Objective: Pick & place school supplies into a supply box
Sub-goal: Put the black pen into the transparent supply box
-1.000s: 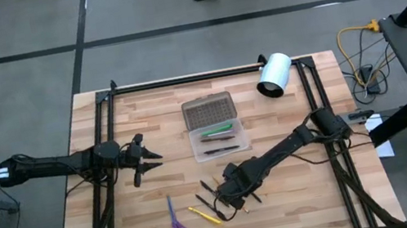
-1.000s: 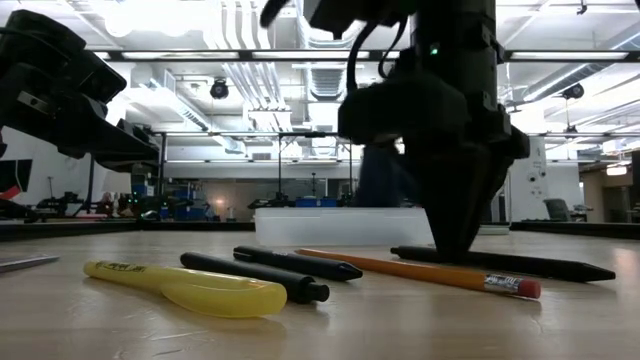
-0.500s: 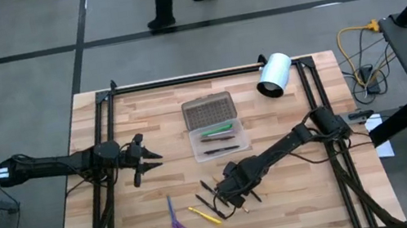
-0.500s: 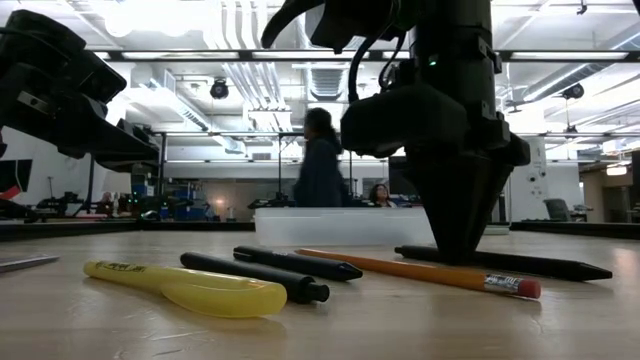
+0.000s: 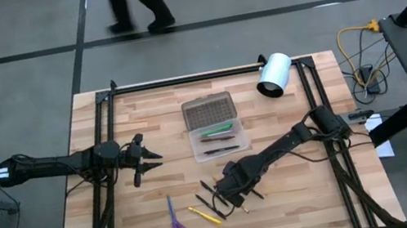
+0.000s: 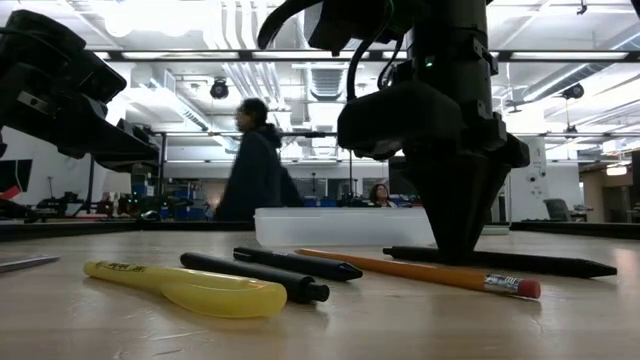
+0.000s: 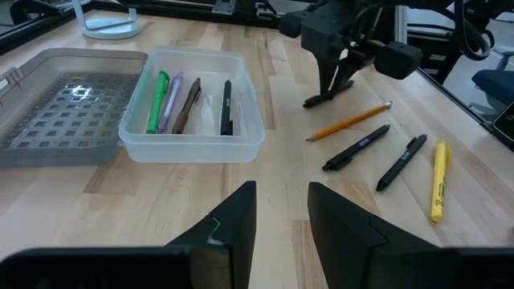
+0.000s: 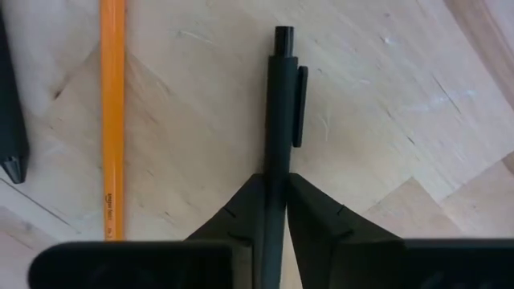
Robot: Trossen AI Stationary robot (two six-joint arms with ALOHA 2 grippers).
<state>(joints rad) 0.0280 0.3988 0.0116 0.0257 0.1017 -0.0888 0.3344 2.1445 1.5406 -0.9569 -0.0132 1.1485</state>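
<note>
Four writing tools lie inside the clear supply box (image 7: 191,132): a green pen (image 7: 158,102), a purple one (image 7: 171,100), a brown one (image 7: 188,104) and a black one (image 7: 226,106), all running along the box's length. The box sits at mid-table, its grey lid (image 5: 210,112) folded open on the far side.

Five more lie loose on the table (image 5: 123,227), nearer than the box: an orange pencil (image 7: 348,121), two black pens (image 7: 356,148) (image 7: 401,162) lying roughly parallel, a yellow highlighter (image 7: 438,181), and a black clip pen (image 8: 279,120). One pair of purple scissors (image 5: 177,226) lies to their left, its handles toward the near edge.

The right hand (image 8: 275,189) stands down on the table with its fingers clamped on the black clip pen, whose long axis runs straight out between them, parallel to the orange pencil beside it.

The left hand (image 5: 143,159) hovers left of the box, fingers apart, holding nothing.

One white cylinder (image 5: 274,75) lies at the far right.
</note>
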